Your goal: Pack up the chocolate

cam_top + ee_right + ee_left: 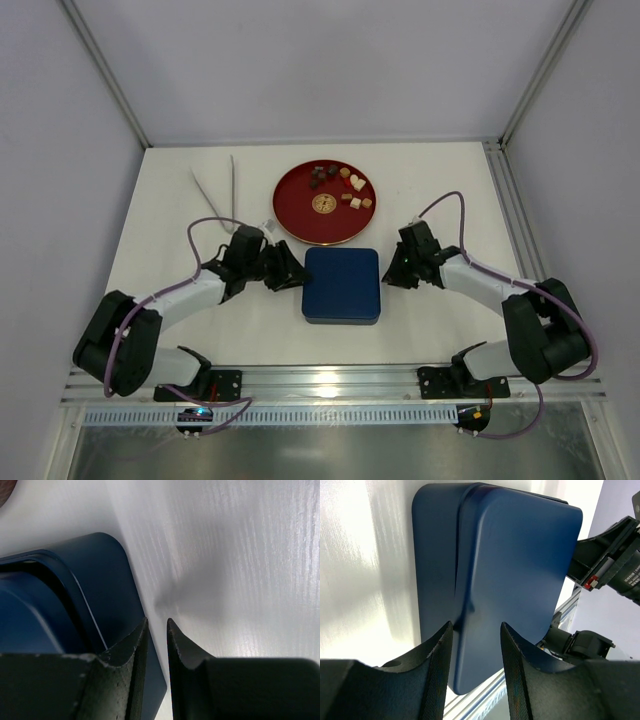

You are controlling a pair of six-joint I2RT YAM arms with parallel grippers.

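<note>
Small bite-sized chocolate pieces [340, 185], dark brown, tan and cream-white: grouped on the far half of a round red plate [298, 218], near the middle of the far edge of the white tabletop [450, 190]. Long axis of the group: slanting from far left to near right, dark pieces at the left end, pale pieces at the right. Heading of single pieces: too small to tell.

Navy blue square box [342, 285]: tabletop centre, just nearer than the plate.

Left hand [474, 630]: at the box's left side, fingers spread, lid visible through the gap.

Right hand [157, 625]: at the box's right side, fingers almost pressed together; pinching or not, cannot tell.
</note>
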